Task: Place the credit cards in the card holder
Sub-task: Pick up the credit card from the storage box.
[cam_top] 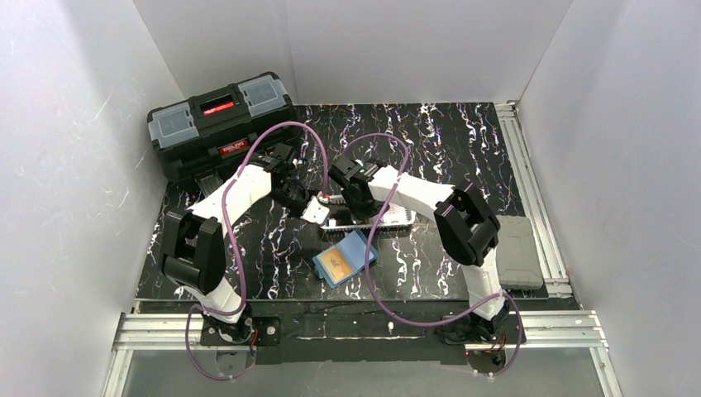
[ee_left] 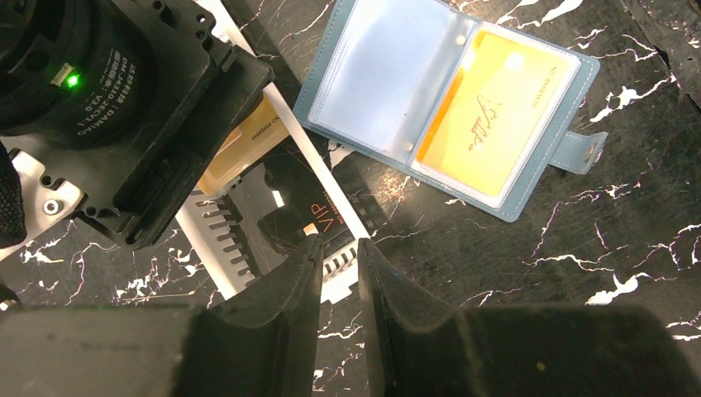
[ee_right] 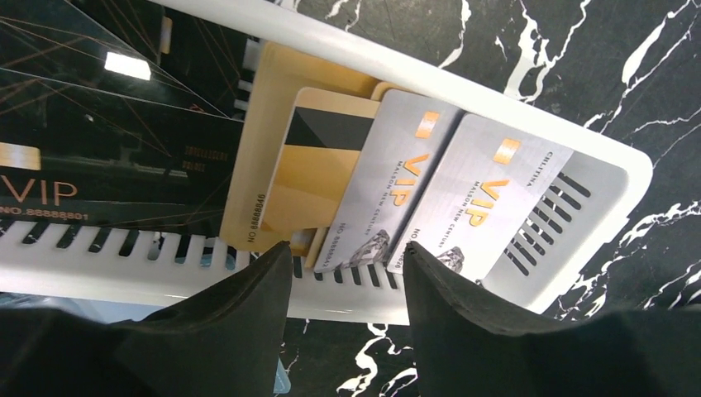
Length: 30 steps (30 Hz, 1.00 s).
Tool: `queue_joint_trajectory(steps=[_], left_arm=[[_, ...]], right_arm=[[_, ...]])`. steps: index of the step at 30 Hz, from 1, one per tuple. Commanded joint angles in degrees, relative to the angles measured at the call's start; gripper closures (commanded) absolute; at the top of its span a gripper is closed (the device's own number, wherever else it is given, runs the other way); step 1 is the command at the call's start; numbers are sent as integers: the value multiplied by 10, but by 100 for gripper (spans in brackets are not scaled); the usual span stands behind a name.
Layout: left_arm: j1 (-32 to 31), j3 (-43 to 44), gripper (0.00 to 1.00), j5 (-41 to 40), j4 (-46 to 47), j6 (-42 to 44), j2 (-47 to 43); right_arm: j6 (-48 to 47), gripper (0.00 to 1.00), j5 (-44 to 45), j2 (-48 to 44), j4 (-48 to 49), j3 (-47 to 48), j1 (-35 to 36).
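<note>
Your left end effector hovers over the rim of the white basket, your right end effector hangs apart just over the pale credit cards, and the card holder lies open beyond the left

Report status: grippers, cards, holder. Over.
Left gripper hovering over basket rim. Right gripper open, above cards in basket. Holder lies open, one orange card sleeved. Basket cards overlap.
</note>
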Motion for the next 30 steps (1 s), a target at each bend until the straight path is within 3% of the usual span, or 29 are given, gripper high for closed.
queue_joint_trajectory(steps=[1,12,30], left_arm=[[-1,18,79,23,-23,10,-21],[-1,27,79,22,-26,8,-18],[-1,22,80,24,-28,10,-18]], right_arm=[[7,42,24,-33,-13,-13,1],[8,49,31,-35,-5,-29,1],[15,73,80,-72,13,-39,-3]])
